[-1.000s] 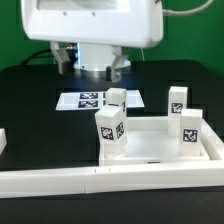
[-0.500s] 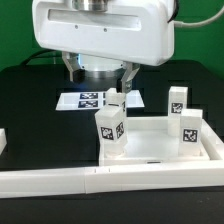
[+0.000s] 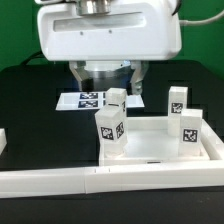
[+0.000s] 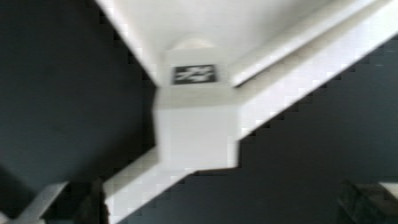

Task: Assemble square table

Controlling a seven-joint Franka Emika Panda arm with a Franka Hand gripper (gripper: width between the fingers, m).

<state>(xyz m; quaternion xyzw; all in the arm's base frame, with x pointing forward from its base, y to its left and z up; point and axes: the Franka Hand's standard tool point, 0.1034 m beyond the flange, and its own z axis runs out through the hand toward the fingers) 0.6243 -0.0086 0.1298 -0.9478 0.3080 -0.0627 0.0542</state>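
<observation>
Gripper (image 3: pixel 107 78) open, fingers apart, above near left leg block, w/ marker board (image 3: pixel 85 100) just behind.

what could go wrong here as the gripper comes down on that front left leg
1. The gripper hangs above the front left leg, and its fingers look spread much wider than the leg. An off-centre descent could clip the leg's top and tip it.
2. A back leg stands close by, so a toppling leg might knock it.
3. The wrist view is blurred, so alignment is hard to confirm.
</observation>
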